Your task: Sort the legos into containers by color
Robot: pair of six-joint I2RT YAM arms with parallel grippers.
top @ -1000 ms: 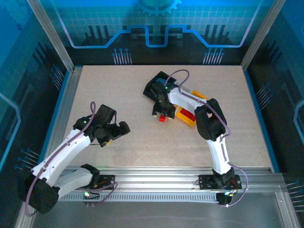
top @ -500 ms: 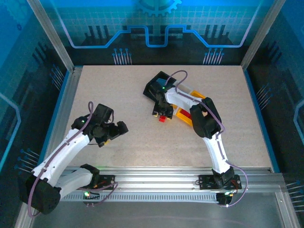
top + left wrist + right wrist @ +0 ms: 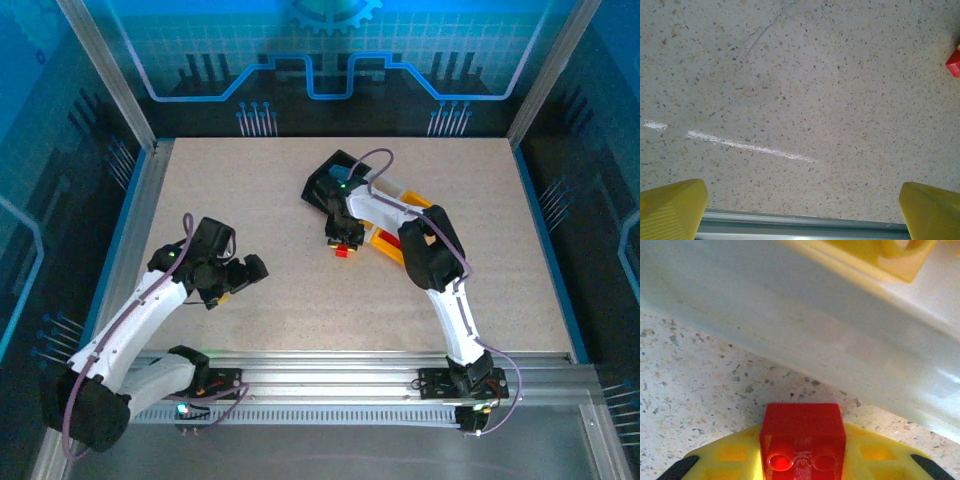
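Legos seem nearly sorted: right gripper pinches one small red plastic brick beside the white plastic bin; left gripper gapes wide over speckled table.

Lab robot cell, aluminium frame posts, blue printed wall panels, speckled tabletop

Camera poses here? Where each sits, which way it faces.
Top external: overhead, behind; looks down on table, containers; left arm, right arm show.
Left wrist: looks over table; left hand fingertips at bottom corners.
Right wrist: low, faces white bin wall; right hand grips red lego.
Shared: top and right wrist see that lego.
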